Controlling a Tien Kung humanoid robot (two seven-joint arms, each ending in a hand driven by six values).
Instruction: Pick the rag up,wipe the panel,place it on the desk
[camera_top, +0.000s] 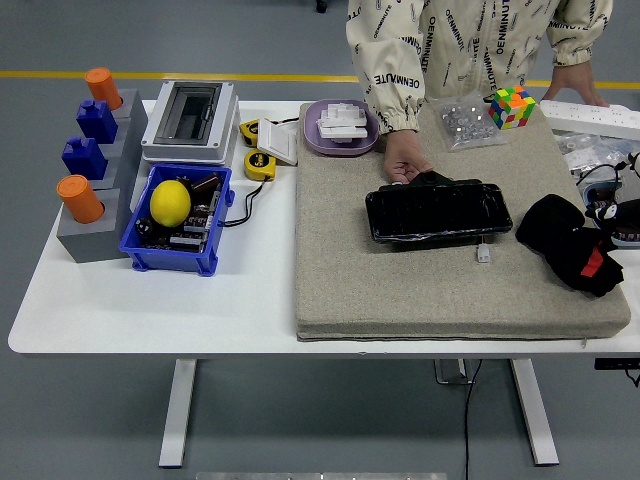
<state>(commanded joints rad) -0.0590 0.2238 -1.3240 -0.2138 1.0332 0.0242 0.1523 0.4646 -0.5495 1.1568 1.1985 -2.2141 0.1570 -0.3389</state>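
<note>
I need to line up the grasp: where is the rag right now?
In the head view the black rag lies on the right end of the grey mat, just right of the black panel, with the right hand at its right.

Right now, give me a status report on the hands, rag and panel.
Right hand at table's right edge, fingers unclear; left arm out of view. Black rag lies on mat, ungrasped. Person's hand holds panel at its far edge.

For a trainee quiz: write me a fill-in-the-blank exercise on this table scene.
1. The black rag lies on the grey mat, to the ___ of the black panel.
2. The person's hand rests at the panel's ___ edge.
3. A yellow lemon sits in the ___ bin.

Missing words: right; far; blue
</note>
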